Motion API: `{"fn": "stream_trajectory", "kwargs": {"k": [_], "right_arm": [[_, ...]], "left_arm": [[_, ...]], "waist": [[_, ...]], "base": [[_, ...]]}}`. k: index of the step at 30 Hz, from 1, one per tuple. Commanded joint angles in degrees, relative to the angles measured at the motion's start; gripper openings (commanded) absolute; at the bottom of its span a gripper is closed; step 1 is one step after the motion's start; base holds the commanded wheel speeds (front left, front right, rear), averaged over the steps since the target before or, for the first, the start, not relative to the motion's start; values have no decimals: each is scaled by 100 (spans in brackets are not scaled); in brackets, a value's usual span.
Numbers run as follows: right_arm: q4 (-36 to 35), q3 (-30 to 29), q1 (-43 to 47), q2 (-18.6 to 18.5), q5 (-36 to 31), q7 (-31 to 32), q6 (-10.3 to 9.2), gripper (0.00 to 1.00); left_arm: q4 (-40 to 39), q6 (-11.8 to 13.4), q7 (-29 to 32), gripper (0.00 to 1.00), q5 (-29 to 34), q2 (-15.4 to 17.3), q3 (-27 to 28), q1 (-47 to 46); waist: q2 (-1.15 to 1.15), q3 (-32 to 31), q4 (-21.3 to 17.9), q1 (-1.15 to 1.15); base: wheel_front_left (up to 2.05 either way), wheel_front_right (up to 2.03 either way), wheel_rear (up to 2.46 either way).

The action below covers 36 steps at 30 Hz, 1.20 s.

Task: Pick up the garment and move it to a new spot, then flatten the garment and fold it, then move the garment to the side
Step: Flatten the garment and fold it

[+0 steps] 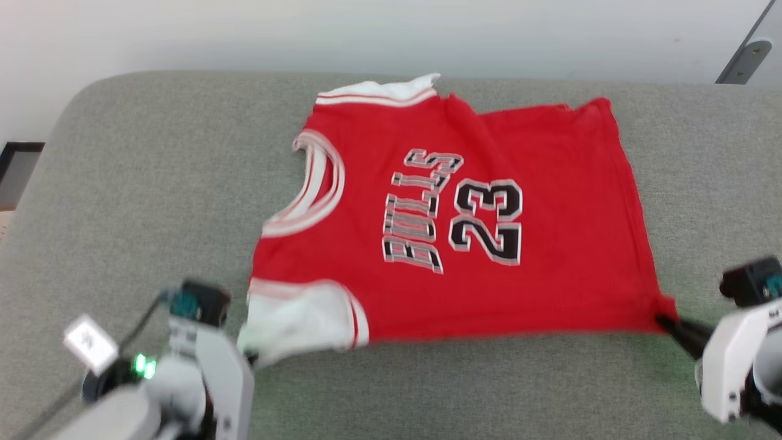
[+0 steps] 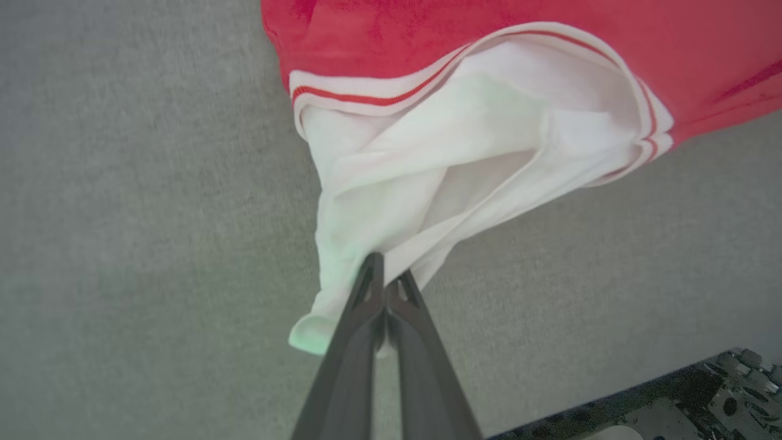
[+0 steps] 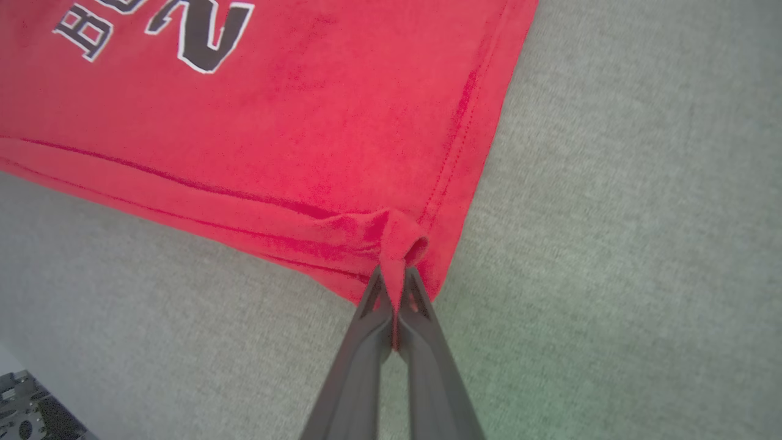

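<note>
A wide grey woven-fabric cushion (image 1: pixel 122 201), padded and rounded at its far left corner, lies across the head view. In the right wrist view the cushion (image 3: pixel 641 183) shows a fine, even, matt weave. Beyond its far edge stands a plain white wall (image 1: pixel 366 30). Past the far right corner a slanted grey metal bar (image 1: pixel 746 56) with a round fitting crosses that wall. Off the cushion's left edge sits a dark rectangular frame (image 1: pixel 17 160), and just below it a sliver of tan floor (image 1: pixel 3 223).

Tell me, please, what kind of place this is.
Probably an indoor room, home-like: a wide grey upholstered seat like a sofa, a plain pale wall behind it, and a red garment spread on top.
</note>
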Motion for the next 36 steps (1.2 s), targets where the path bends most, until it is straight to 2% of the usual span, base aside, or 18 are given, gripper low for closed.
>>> {"fn": "stream_trajectory", "kwargs": {"k": [1, 4, 7, 8, 14, 21, 25, 28, 32, 36], "right_arm": [[-109, -160, 282, -66, 33, 135, -13, 0], [-435, -383, 778, -74, 69, 390, -13, 0], [-749, -661, 1230, -49, 100, 625, -13, 0], [-749, -661, 1230, -49, 100, 625, -13, 0], [-1344, -1071, 2015, -14, 160, 1131, -12, 0], [-1945, -1783, 2221, 223, -186, 1319, -12, 0], [-2126, -2018, 1878, 423, -514, 1335, -12, 0], [-2159, -2067, 1510, 634, -740, 1370, -12, 0], [-1914, -1959, 911, 796, -927, 1376, -12, 0], [-1494, -1788, 356, 923, -1035, 1291, -12, 0]], "left_arm": [[-472, 361, 130, 0, -82, 250, 57, 358], [-1346, 928, 334, 0, -260, 556, 81, 952], [-1903, 1308, 464, 0, -416, 733, 74, 1391], [-1903, 1308, 464, 0, -416, 733, 74, 1391], [-2517, 1712, 627, 0, -570, 953, 43, 1836], [-2907, 1890, 616, 0, -409, 1275, 292, 1601], [-2983, 1725, 622, 0, -196, 1466, 497, 1140], [-2844, 1454, 674, 0, -35, 1525, 593, 667], [-2434, 917, 730, 0, 188, 1348, 593, -95], [-1678, 374, 797, 0, 338, 946, 474, -850]], "waist": [[0, -8, 5, 0], [0, 2, 2, 0], [0, 24, -3, 0], [0, 24, -3, 0], [0, 81, -25, 0], [0, 190, -134, 0], [0, 297, -228, 0], [0, 391, -297, 0], [0, 539, -354, 0], [0, 668, -364, 0]], "base": [[0, 0, 0], [0, 0, 0], [0, 0, 0], [0, 0, 0], [0, 0, 0], [0, 0, 0], [0, 0, 0], [0, 0, 0], [0, 0, 0], [0, 0, 0]]}}
